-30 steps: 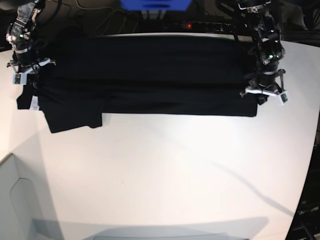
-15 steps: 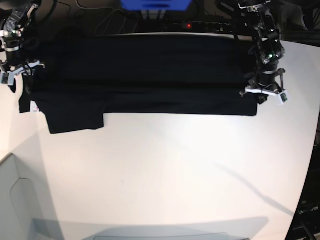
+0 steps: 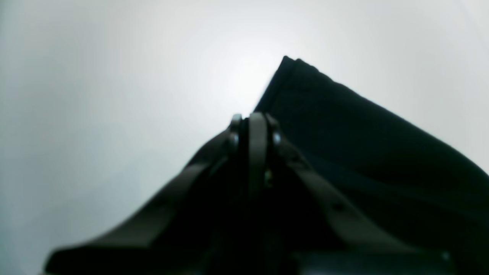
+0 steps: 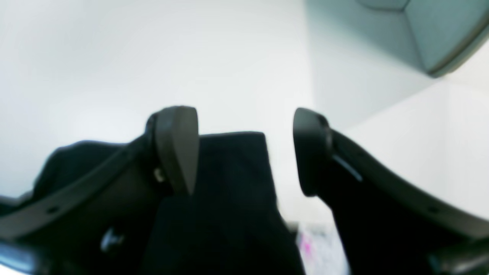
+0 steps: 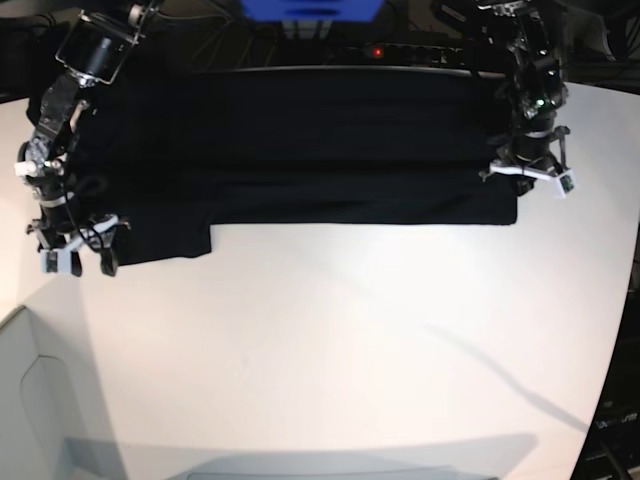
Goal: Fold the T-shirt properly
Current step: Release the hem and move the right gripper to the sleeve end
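Two tools: right tool [image 5: 78, 262] now spread, moved nearer; left tool [image 5: 530, 178] pinching T-shirt [image 5: 300, 150].

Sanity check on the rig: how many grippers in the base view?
2: left gripper at the T-shirt's right end, right gripper at its lower-left corner.

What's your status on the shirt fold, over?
Left gripper shut at shirt edge. Right gripper open over sleeve corner. Shirt lies in a long band on table. Nothing blocking.
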Robot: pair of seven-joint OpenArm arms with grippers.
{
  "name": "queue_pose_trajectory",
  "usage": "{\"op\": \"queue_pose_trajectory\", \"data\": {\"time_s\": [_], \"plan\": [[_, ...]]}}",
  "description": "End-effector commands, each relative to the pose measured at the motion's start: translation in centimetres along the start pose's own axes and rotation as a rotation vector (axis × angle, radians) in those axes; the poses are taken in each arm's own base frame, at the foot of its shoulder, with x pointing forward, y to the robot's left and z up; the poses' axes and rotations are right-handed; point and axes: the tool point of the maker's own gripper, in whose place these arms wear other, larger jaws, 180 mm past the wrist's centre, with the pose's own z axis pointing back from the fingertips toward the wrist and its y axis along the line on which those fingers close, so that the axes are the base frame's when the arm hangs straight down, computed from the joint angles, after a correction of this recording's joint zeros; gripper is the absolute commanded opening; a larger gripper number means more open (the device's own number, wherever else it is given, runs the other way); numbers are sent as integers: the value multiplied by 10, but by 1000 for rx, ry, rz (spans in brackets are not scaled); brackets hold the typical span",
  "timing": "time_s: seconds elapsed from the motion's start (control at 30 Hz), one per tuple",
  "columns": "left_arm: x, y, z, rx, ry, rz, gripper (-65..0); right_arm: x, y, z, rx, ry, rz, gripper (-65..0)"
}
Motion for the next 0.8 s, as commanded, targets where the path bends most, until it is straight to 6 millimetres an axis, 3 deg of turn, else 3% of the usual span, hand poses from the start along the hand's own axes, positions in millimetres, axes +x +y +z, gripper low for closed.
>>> {"op": "queue_pose_trajectory", "data": {"time_s": [0.0, 0.2, 0.43, 0.53, 0.67, 0.77], "plan": [[14, 1, 2, 0, -47, -12, -650, 10, -9, -3, -6, -25, 6, -257], [13, 2, 3, 3, -45, -13, -650, -29, -18, -27, -24, 114, 6, -257], [12, 2, 3, 3, -43, -11, -650, -50, -6, -24, -6, 120, -7, -277], [12, 2, 3, 3, -43, -11, -650, -54, 7, -26, 28, 136, 15, -379], [11, 3, 3, 5, -39, -10, -650, -55, 12, -28, 40, 141, 20, -644], [10, 4, 2, 6, -36, -10, -650, -47, 10, -27, 31, 121, 26, -650]]}}
